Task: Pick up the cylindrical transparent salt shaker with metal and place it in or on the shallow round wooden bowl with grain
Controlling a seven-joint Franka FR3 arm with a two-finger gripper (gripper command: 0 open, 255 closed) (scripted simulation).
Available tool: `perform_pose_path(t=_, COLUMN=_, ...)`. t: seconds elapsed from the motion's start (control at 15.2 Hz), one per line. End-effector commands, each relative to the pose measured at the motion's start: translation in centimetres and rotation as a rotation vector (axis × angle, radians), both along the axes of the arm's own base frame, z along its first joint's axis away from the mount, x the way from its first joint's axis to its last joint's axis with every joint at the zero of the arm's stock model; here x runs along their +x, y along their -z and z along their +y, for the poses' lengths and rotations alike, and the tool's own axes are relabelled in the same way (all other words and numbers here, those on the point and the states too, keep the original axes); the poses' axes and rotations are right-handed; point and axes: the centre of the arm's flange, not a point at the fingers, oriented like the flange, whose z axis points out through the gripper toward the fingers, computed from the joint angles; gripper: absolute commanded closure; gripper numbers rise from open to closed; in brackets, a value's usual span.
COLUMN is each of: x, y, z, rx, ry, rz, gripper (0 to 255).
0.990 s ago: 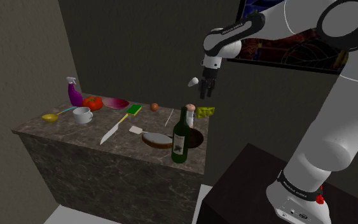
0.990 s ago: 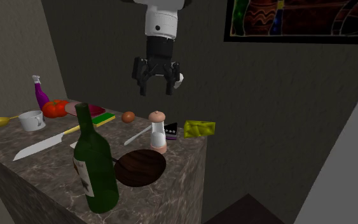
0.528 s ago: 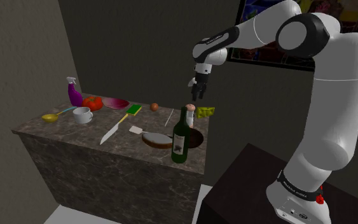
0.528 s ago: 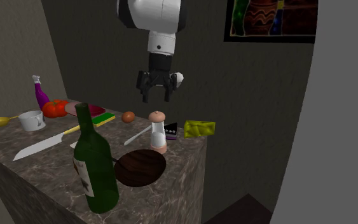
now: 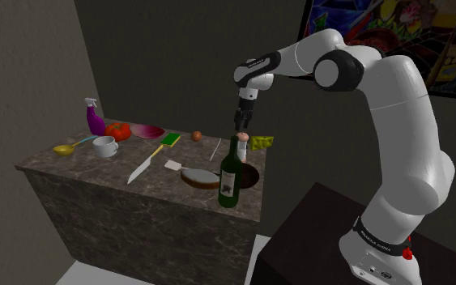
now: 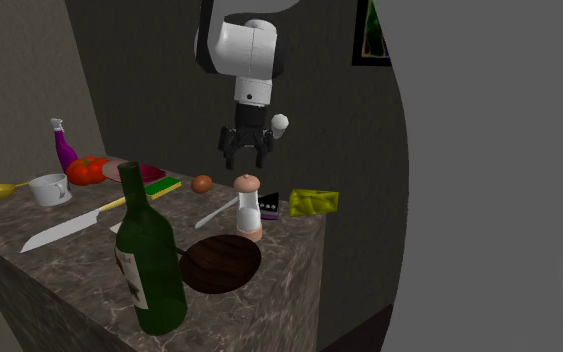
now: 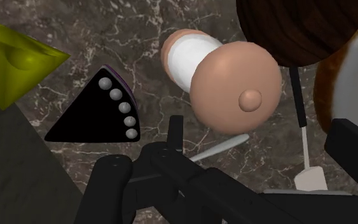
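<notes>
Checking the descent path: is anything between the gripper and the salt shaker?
No. In the second exterior view the gripper hangs above the salt shaker with only open air between them. The wrist view also looks onto it with nothing in the way.

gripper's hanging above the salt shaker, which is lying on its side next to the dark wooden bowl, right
Not quite: the salt shaker stands upright, not on its side, as the second exterior view shows. The rest holds: the gripper hangs above it, and it is next to the dark wooden bowl.
</notes>
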Motion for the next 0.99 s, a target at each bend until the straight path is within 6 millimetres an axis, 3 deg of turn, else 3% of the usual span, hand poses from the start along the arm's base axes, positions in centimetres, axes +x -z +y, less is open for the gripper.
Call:
perform_pose_path(t=0.0, x=0.4, y=0.8, z=-0.3, rx=0.001, ry=-0.001, rz=-0.002, gripper=0)
perform_pose_path(t=0.4, x=0.2, y=4.2, z=0.4, rx=0.001, ry=-0.001, rz=-0.002, gripper=0)
perform_pose_path(t=0.92, x=0.2, y=4.2, z=0.4, rx=0.002, ry=-0.001, rz=-0.002, gripper=0)
